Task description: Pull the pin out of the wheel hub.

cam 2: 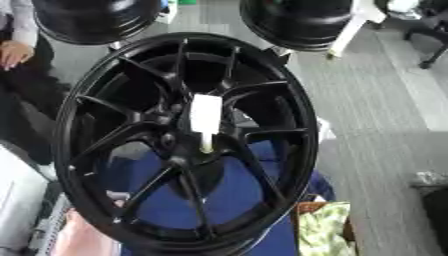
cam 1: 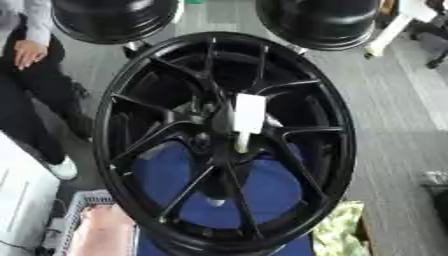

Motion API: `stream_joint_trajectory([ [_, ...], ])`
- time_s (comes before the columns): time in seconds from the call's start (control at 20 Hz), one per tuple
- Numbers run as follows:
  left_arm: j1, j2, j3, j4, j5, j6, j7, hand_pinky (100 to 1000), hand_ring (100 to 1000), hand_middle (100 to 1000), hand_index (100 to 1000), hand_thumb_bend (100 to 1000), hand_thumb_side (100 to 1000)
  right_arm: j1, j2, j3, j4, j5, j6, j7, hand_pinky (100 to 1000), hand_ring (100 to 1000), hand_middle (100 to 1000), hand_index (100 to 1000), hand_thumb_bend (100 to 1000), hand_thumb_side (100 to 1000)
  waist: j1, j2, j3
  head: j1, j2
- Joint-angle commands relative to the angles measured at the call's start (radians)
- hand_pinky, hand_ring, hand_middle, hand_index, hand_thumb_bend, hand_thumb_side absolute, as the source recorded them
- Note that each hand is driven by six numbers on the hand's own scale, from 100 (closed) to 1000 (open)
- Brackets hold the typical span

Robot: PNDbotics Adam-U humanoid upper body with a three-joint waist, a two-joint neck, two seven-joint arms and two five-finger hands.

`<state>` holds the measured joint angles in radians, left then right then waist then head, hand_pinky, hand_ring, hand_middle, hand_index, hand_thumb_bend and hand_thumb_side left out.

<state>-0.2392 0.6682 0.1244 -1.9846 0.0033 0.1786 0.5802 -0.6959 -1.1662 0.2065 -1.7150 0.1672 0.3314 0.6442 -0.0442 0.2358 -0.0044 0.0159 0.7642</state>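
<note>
Right robot hand partly visible in both eye views, seemingly.

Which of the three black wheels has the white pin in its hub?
The big near wheel, centre of view, spokes facing the camera: the white pin sticks out of its hub. The two wheels behind show none.

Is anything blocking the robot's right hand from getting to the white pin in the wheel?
Probably not. The white pin sticks out of the black wheel hub, uncovered. The right robot hand is partly in view.

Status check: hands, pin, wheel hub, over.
Right hand partly in view. White pin seated in black wheel hub, untouched. Nothing blocking it.
</note>
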Motion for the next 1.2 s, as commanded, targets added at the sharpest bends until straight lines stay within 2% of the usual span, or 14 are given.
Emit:
stream_joint_trajectory([
  [0.05,-0.013,0.028,0.015,-0.015,-0.005,-0.002,0.006,646,1000,745,758,485,744,0.058,-0.077,-0.089,-0.052,-0.030,-0.008,-0.069,794,492,499,666,100,235,0.013,0.004,0.003,0.011,-0.004],
  [0.2,-0.015,0.026,0.015,-0.015,-0.004,-0.003,0.006,646,1000,745,758,486,743,0.121,-0.089,-0.116,-0.072,-0.032,-0.009,-0.104,797,505,507,672,100,255,0.018,0.006,0.004,0.014,-0.003],
  [0.45,-0.019,0.021,0.014,-0.015,-0.003,-0.004,0.005,646,1000,746,759,487,743,0.194,-0.096,-0.114,-0.079,0.000,-0.013,-0.099,806,537,528,689,100,288,0.023,0.007,0.007,0.009,-0.001],
  [0.55,-0.020,0.019,0.014,-0.015,-0.003,-0.003,0.006,646,1000,746,759,489,743,0.220,-0.095,-0.110,-0.076,0.011,-0.016,-0.091,821,608,596,740,100,329,0.025,0.009,0.009,0.008,-0.004],
  [0.65,-0.020,0.018,0.015,-0.015,-0.003,-0.004,0.007,646,1000,747,759,489,743,0.244,-0.092,-0.110,-0.073,0.036,-0.023,-0.079,834,681,679,783,100,329,0.027,0.010,0.010,0.008,-0.004],
  [0.85,-0.017,0.016,0.019,-0.015,-0.004,-0.003,0.012,647,1000,747,759,489,742,0.283,-0.086,-0.122,-0.059,0.062,-0.058,-0.019,906,896,885,916,100,291,0.031,0.013,0.007,0.009,-0.001],
  [0.95,-0.015,0.015,0.020,-0.015,-0.004,-0.002,0.014,646,1000,747,759,490,742,0.294,-0.081,-0.136,-0.043,0.073,-0.075,0.007,930,951,926,944,100,362,0.033,0.013,0.004,0.009,0.000],
  [1.2,-0.014,0.015,0.020,-0.015,-0.003,-0.003,0.015,646,1000,747,760,490,743,0.299,-0.072,-0.158,-0.013,0.081,-0.091,0.013,933,958,932,953,100,333,0.036,0.013,-0.003,0.012,-0.001],
])
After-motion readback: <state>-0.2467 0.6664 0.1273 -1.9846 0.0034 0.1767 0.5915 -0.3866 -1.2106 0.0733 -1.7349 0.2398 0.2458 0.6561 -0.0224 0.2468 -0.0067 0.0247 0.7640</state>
